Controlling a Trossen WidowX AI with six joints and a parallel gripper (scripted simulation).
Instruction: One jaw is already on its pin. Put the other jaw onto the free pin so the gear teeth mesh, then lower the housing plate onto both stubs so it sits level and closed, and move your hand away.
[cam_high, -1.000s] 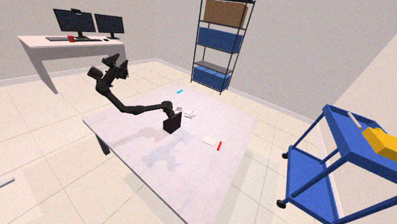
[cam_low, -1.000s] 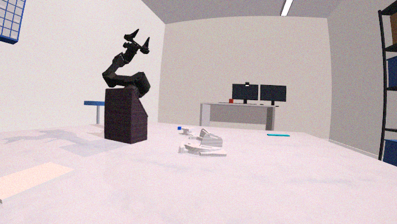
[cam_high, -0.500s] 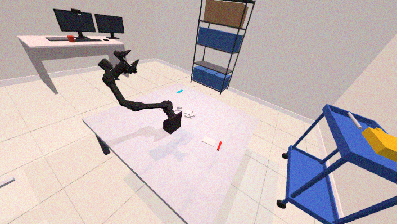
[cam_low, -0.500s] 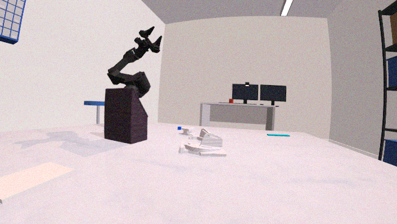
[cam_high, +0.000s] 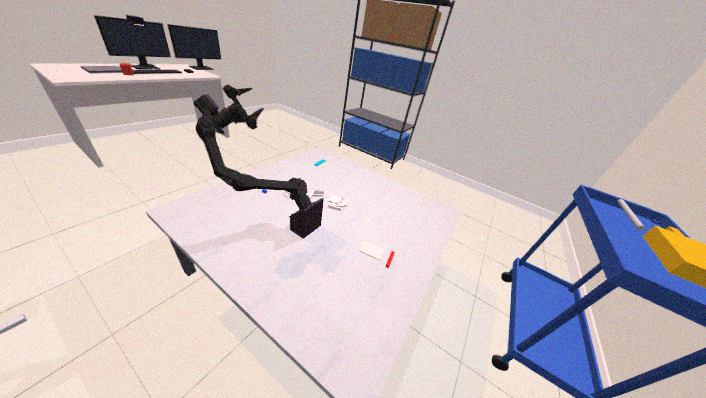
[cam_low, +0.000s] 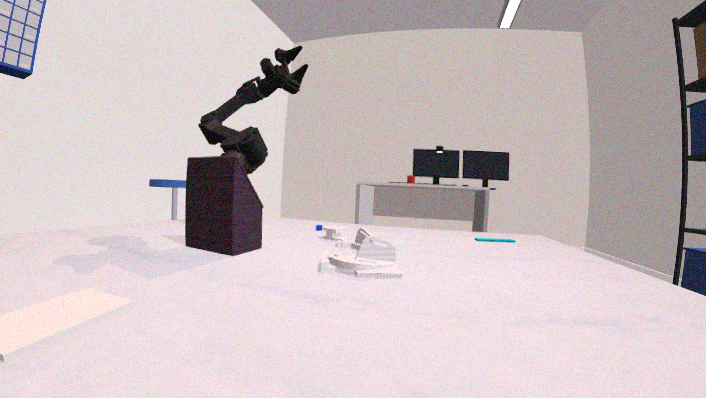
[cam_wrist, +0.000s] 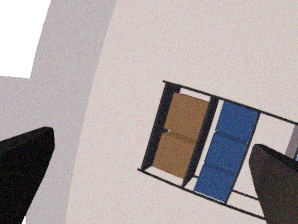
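Observation:
My black gripper (cam_high: 257, 100) (cam_low: 304, 56) (cam_wrist: 154, 137) is open and empty, raised high above the table and well away from the parts. A cluster of white parts (cam_high: 337, 201) (cam_low: 376, 250) lies on the table (cam_high: 345, 305) (cam_low: 400, 345), with one piece standing tilted in the exterior view. Smaller white pieces (cam_high: 318, 193) (cam_low: 332, 233) lie beside it. The parts are too small and pale to tell jaws, pins, gear teeth and housing plate apart. The wrist view shows none of them.
The dark arm base (cam_high: 306, 220) (cam_low: 210, 205) stands near the white parts. A blue cube (cam_high: 264, 191) (cam_low: 319, 227), a cyan bar (cam_high: 320, 162) (cam_low: 495, 240), a red bar (cam_high: 390, 259) and a flat pale slab (cam_high: 371, 250) (cam_low: 65, 315) lie on the table.

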